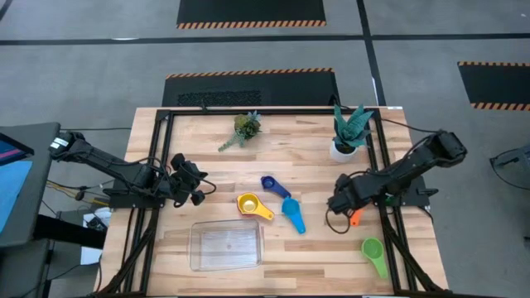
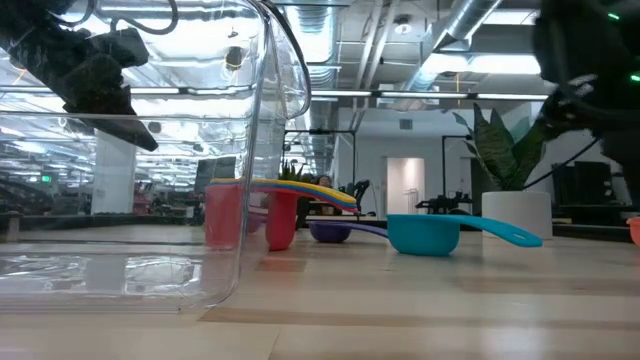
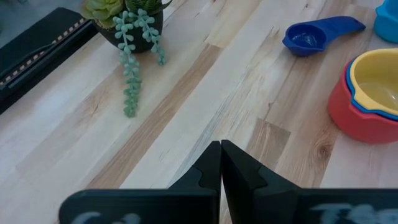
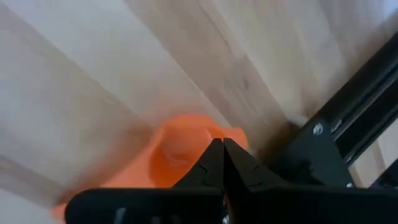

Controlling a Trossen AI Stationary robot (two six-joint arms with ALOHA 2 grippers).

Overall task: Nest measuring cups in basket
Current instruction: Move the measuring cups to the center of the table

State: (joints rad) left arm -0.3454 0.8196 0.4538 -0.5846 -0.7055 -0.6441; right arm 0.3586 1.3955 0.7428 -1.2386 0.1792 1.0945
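the tabletop (image 1: 315, 248) carries everything, with two potted plants (image 1: 245, 128) along its 12 o'clock edge, the taller one (image 1: 348, 132) in a white pot. the basket (image 1: 226, 245) sits clear and empty near 7 o'clock of the tabletop's middle. just off its 1 o'clock corner stands a nested stack (image 1: 251, 204): a red cup at the bottom, a blue one inside it, a yellow one on top. a dark blue cup (image 1: 272, 185) lies at 1 o'clock from that stack, a light blue cup (image 1: 294, 216) at 3 o'clock from it, and a green cup (image 1: 373, 251) lies well apart toward 4 o'clock.

the left gripper (image 1: 195, 184) waits at 9 o'clock of the stack, its fingers (image 3: 211, 168) pressed together on nothing. the right gripper (image 1: 342, 204) is down at 3 o'clock of the light blue cup; its fingers (image 4: 214, 162) are closed tight, and the wrist view shows them over the orange cup (image 4: 180, 152), holding nothing yet.

risks, as i judge them: the fingers must still open and grip the orange cup, and a thin pinch on smooth plastic could slip or let the cup swivel when lifted. the black frame rail (image 4: 348, 130) stands just beside the cup, so a careless lift might snag it. nothing is in the basket yet, so the stack also has to go in, and it could topple if knocked.
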